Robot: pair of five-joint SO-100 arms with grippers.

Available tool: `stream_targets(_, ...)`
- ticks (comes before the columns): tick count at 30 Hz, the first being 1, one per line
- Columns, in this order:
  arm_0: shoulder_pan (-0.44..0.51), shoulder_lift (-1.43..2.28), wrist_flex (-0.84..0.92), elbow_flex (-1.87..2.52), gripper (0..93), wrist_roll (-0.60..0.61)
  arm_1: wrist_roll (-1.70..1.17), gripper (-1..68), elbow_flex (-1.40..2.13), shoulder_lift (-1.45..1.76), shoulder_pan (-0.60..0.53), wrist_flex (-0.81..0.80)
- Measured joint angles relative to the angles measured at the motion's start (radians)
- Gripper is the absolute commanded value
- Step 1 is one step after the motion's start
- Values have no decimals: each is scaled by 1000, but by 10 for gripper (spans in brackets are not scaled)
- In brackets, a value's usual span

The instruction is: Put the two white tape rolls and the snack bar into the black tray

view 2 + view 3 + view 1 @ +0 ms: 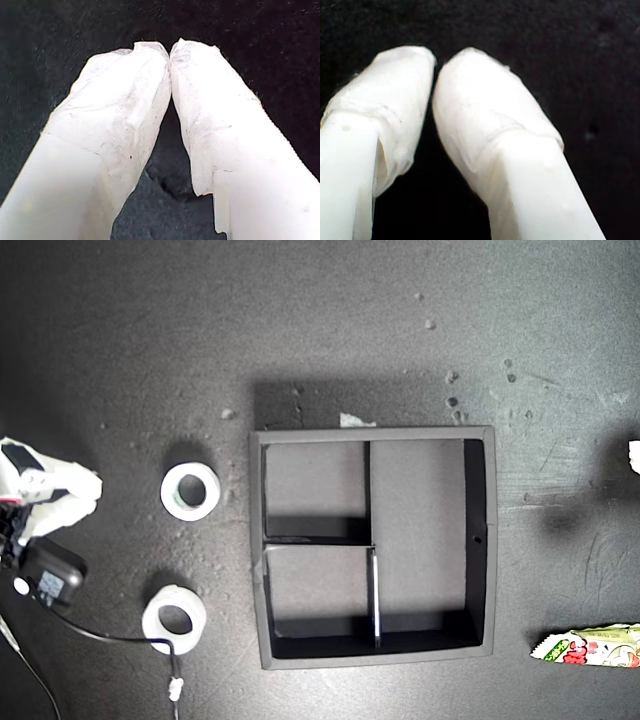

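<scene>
Tray (480,540) sits empty mid-desk. Two rolls (190,490) (174,618) lie beside its divided side; bar (590,647) lies well off its long side. Rolls look light and stiff: pinch a wall. Bar crinkly: grip mid-length. First gripper (170,50) and second gripper (435,62): jaws closed, empty.

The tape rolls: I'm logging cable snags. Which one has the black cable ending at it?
The white tape roll nearer the exterior view's bottom edge; the cable reaches its rim. The other roll lies clear.
</scene>
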Motion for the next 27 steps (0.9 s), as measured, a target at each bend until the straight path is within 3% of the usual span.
stream_targets(5, -2, 0, -72, 0, 0, -34, 107, -1, 0, -2, 17, 6)
stream_targets(10, 54, 0, -155, 0, 0, -167, 156, -3, 0, -3, 9, -32)
stream_targets(14, 74, 0, -242, 0, 8, -12, 135, -4, 0, -8, -18, -124)
stream_targets(19, 32, 0, -360, 0, 224, 72, 167, -4, 0, -8, -34, -192)
stream_targets(27, -34, 0, -342, -114, 202, 141, 382, 11, 0, -8, -15, -255)
